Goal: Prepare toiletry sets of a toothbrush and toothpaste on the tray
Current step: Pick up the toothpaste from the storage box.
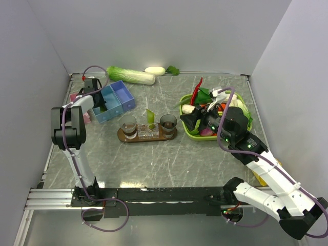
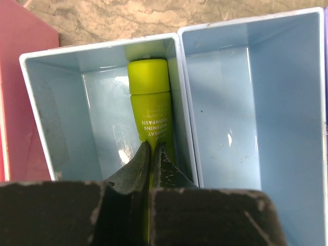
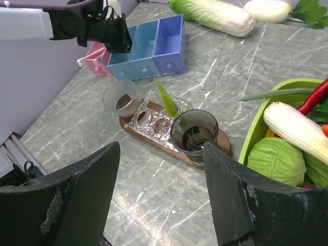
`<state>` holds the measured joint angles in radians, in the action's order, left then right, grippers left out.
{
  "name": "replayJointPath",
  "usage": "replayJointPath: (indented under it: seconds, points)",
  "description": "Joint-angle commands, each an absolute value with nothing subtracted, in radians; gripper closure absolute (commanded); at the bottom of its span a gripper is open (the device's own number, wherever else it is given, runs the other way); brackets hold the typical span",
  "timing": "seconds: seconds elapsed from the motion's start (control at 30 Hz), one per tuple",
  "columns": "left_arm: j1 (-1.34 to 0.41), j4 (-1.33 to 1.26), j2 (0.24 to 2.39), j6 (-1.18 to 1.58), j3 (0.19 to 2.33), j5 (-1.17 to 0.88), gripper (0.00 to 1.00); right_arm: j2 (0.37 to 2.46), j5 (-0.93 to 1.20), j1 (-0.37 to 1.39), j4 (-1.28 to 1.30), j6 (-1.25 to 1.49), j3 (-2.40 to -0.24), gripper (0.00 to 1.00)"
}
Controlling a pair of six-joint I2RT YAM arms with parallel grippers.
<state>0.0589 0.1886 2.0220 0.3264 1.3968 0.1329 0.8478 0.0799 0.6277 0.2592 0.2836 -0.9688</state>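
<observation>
Right now your left jaws are clenched on the flat crimped tail of a lime-green plastic toothpaste tube (image 2: 150,110). It lies in the pale-blue compartment directly under them, part of the blue plastic compartment box (image 2: 61,123). The cap points straight away from the jaws, and the body rests against the dividing wall on their right. Pinching the thin tail looks like the sensible hold: it is the slimmest part beside that wall, and it should let the tube hang cap-down once you lift. Whether the tube has left the compartment floor, I cannot tell.

Your right jaws stand wide apart with nothing between them, beside the lime-green rectangular basket (image 3: 249,134) and above the grey marbled desk (image 3: 169,189). That probably keeps them out of the left arm's path. Ahead of them sits the dark brown oval wooden tray (image 3: 154,141), with two dark see-through tumblers (image 3: 193,134) at its ends and a clear cut-glass holder (image 3: 151,115) between them. A second green tube (image 3: 166,97) stands tilted in that holder, so one set looks half begun. No toothbrush shows clearly in any view.
</observation>
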Motion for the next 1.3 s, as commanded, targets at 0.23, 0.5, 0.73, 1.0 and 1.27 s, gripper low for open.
replayJointPath:
  seconds: [0.23,0.5,0.73,1.0,1.27]
  points:
    - [0.048,0.112,1.793,0.330,1.282,0.112,0.99,0.815,0.075,0.627,0.244,0.290,-0.980,0.27]
    - [0.049,0.104,1.747,0.327,1.270,0.118,0.99,0.811,0.074,0.627,0.245,0.290,-0.976,0.27]
    - [0.048,0.127,1.695,0.347,1.267,0.103,0.99,0.810,0.071,0.627,0.250,0.291,-0.983,0.27]
    - [0.049,0.121,1.505,0.374,1.209,0.130,0.99,0.811,0.061,0.627,0.271,0.279,-1.019,0.27]
    - [0.048,0.060,1.316,0.488,1.137,0.022,0.99,0.874,0.155,0.632,0.207,0.330,-1.060,0.27]
